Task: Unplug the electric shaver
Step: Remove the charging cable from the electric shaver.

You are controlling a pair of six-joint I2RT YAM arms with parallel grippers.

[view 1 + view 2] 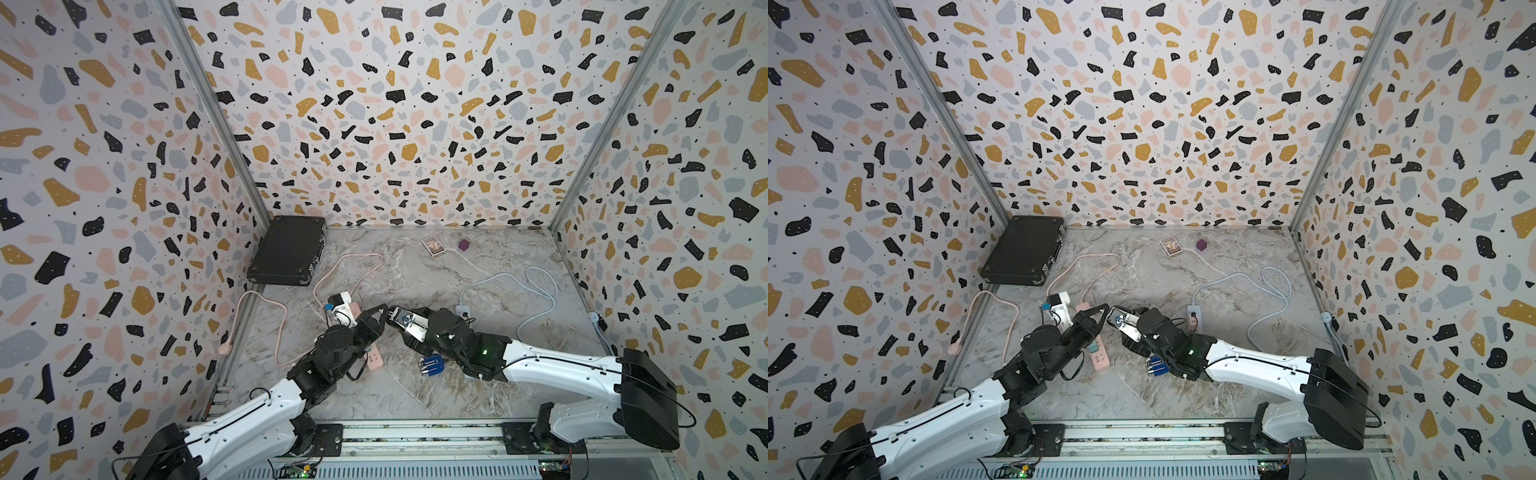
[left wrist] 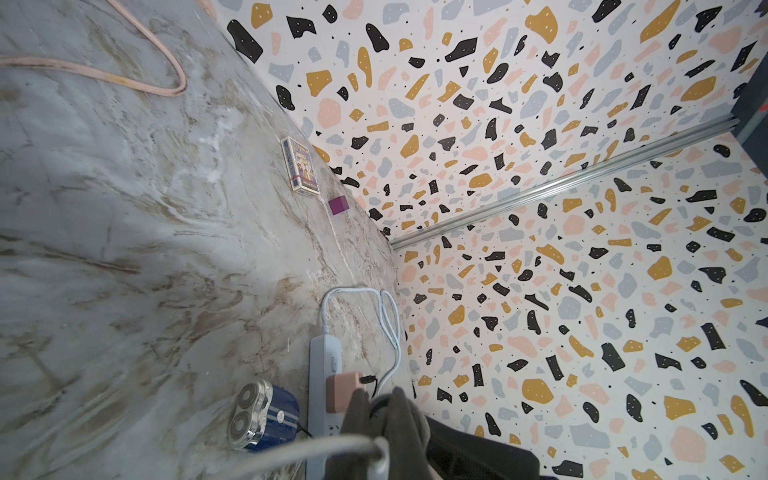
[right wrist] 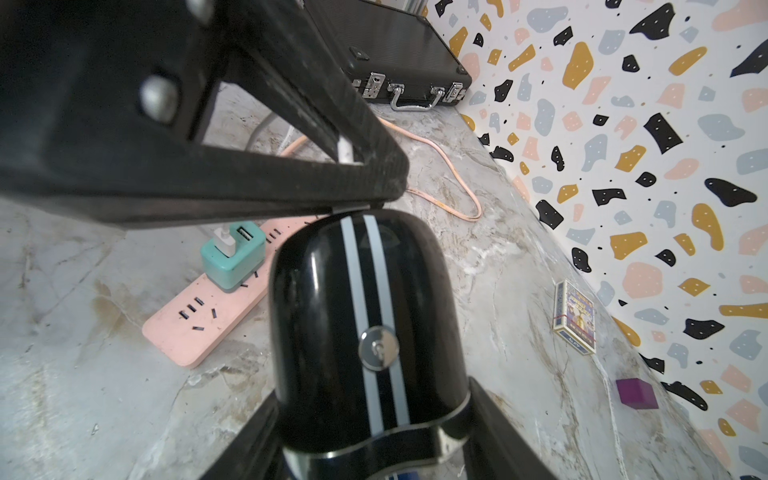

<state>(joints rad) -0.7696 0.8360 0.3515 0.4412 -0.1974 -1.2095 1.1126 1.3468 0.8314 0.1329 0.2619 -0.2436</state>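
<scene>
The black electric shaver [image 3: 365,324] is up off the bench [image 3: 104,395], clamped near its head end by the right hand [image 3: 365,419]. Its long axis points away from that hand toward the left hand [image 3: 380,185], which is closed on the white charging cable [image 3: 345,151] right at the shaver's far end. As I judge it, the pull must run along that axis, the hands parting.
</scene>
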